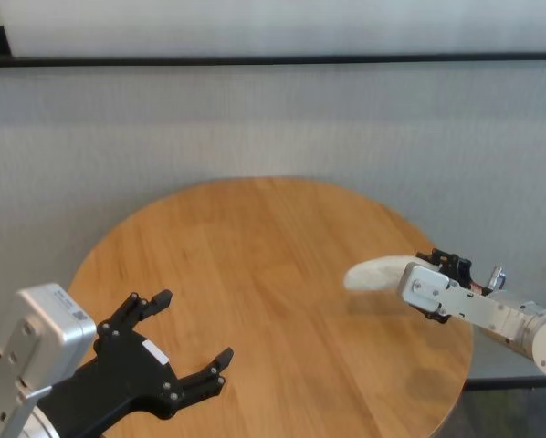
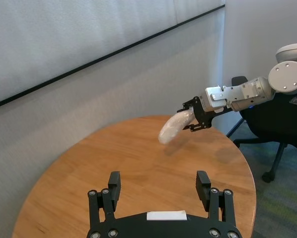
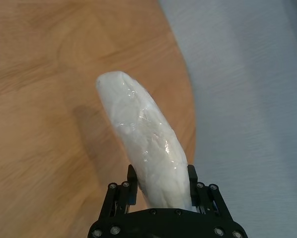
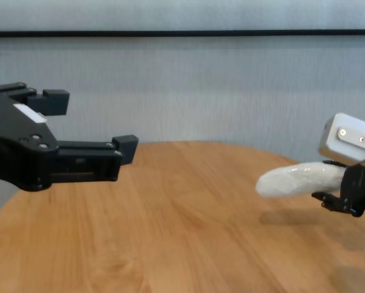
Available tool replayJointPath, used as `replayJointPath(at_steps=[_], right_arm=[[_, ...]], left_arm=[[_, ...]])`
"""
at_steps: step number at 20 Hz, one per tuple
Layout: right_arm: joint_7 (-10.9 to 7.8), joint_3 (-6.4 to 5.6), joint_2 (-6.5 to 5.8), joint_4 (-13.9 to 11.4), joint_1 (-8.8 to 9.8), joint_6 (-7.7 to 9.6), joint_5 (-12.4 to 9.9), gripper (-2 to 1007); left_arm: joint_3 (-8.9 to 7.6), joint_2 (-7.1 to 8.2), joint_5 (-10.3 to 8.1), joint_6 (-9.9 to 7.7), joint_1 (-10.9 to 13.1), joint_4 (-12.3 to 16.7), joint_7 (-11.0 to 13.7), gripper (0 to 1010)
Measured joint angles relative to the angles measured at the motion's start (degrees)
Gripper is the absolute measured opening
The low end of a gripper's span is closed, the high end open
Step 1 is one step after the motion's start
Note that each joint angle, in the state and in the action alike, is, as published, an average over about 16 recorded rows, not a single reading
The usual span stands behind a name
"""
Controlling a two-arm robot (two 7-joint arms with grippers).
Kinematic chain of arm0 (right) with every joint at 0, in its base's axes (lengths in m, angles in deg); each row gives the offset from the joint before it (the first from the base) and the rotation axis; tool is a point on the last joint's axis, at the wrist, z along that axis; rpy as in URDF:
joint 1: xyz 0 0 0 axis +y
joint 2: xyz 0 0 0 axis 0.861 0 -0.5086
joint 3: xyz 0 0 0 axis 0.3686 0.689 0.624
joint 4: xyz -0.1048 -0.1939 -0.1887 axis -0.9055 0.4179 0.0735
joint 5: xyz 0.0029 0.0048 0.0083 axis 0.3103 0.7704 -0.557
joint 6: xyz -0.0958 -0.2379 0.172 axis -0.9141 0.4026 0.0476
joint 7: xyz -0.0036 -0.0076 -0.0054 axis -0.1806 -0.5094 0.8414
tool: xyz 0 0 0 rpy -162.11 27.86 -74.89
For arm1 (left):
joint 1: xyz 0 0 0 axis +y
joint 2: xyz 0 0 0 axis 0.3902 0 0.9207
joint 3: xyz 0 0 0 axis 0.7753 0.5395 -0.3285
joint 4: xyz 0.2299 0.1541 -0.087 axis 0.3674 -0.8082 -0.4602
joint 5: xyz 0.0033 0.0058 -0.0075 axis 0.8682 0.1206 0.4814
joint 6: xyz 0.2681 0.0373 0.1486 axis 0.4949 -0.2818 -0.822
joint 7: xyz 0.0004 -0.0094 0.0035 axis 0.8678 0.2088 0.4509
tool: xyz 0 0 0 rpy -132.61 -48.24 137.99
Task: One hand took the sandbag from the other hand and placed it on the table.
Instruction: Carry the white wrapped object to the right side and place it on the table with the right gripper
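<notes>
Jaws around sandbag (image 1: 380, 272) above table (image 1: 255, 274) edge

head above, chest low, both facing table (image 1: 255, 274)

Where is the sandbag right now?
The sandbag is held in the right gripper, in the air above the table's right side in the head view, pointing toward the open left gripper.

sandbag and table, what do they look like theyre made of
The sandbag, held above the table in the right gripper, looks like a white filling wrapped in thin clear plastic: it is glossy, with crinkles and small highlights. What the filling is cannot be seen. The table looks like light brown wood planks with a smooth finish: grain lines and board seams show. The left gripper hovers open.
</notes>
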Motion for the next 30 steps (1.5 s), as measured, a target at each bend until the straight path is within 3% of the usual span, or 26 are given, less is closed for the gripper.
replayJointPath(at_steps=[12, 21, 30], right_arm=[[-1.93, 1.69, -0.15, 1.85, -1.0, 0.79, -1.72, 547], [-3.39, 1.95, -0.16, 2.38, -1.39, 0.46, -3.48, 547], [-3.31, 1.91, -0.18, 2.34, -1.4, 0.38, -3.5, 547]], left_arm=[[0.0, 0.0, 0.0, 0.0, 0.0, 0.0, 0.0, 1000], [0.0, 0.0, 0.0, 0.0, 0.0, 0.0, 0.0, 1000], [0.0, 0.0, 0.0, 0.0, 0.0, 0.0, 0.0, 1000]])
